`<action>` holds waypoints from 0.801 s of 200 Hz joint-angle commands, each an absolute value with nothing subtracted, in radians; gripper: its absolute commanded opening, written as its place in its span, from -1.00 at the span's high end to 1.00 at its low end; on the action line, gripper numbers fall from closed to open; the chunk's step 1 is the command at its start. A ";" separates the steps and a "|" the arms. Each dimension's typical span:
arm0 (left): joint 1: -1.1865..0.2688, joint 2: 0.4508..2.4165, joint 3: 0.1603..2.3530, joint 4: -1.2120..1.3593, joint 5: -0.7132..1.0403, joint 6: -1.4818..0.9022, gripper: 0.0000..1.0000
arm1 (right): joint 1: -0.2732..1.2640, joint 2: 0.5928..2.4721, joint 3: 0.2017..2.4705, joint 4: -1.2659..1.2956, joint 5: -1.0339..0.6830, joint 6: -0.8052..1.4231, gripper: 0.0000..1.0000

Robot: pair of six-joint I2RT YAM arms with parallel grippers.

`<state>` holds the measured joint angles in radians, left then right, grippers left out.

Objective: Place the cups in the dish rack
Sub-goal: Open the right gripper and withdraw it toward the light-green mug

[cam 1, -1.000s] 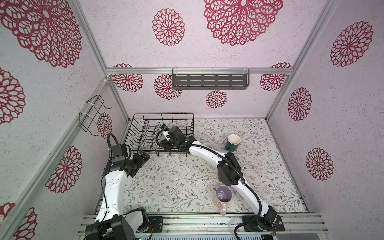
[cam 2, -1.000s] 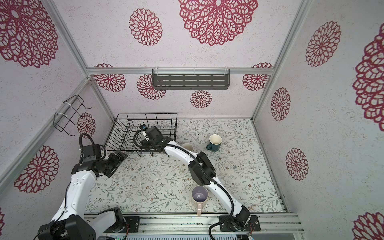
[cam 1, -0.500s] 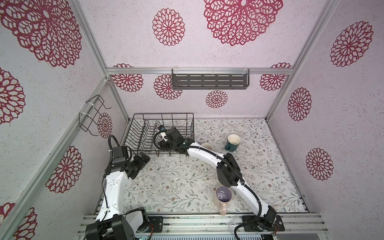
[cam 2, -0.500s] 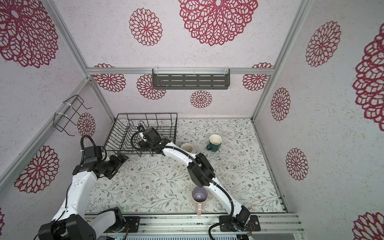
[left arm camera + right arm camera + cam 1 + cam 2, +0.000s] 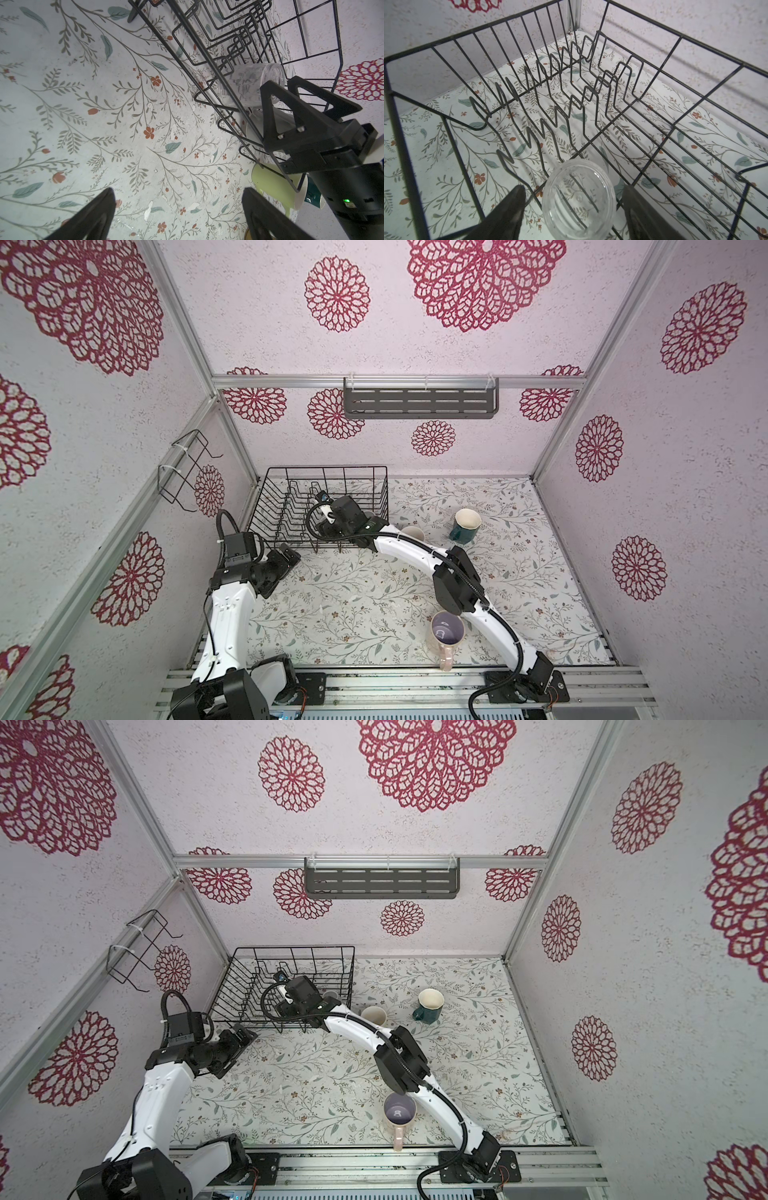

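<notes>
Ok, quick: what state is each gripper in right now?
Left gripper: open, empty.
Right gripper: open, straddling the glass with gaps on both sides, not gripping it.

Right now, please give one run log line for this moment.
right end effector: open around clear glass in dish rack | left end effector: open, empty | on table: pink mug, dark teal mug, yellow-green mug
</notes>
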<state>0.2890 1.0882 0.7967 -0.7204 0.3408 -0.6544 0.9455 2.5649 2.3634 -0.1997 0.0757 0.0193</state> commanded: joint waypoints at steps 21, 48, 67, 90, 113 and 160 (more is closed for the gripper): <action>0.298 1.072 0.826 -0.719 0.360 -0.638 -0.98 | 0.951 2.461 2.388 -0.239 0.073 0.036 -0.57; 0.298 1.056 0.840 -0.717 0.411 -0.650 -0.99 | 0.945 2.332 2.297 -0.218 0.064 0.066 -0.60; 0.292 1.038 0.843 -0.675 0.518 -0.642 -0.97 | 0.939 2.211 2.160 -0.175 0.074 0.076 -0.65; 0.253 0.991 0.835 -0.605 0.598 -0.650 -0.94 | 0.925 2.059 1.989 -0.151 0.097 0.086 -0.72; 0.152 0.951 0.850 -0.583 0.546 -0.638 -0.93 | 0.906 1.894 1.796 -0.121 0.142 0.099 -0.78; -0.131 0.980 0.910 -0.560 0.374 -0.635 -0.87 | 0.845 1.530 1.384 -0.062 0.204 0.132 -0.97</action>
<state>-0.0216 0.9611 0.8700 -0.6060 0.4694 -0.6506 0.8761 1.6814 1.5379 -0.1066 0.1398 0.0994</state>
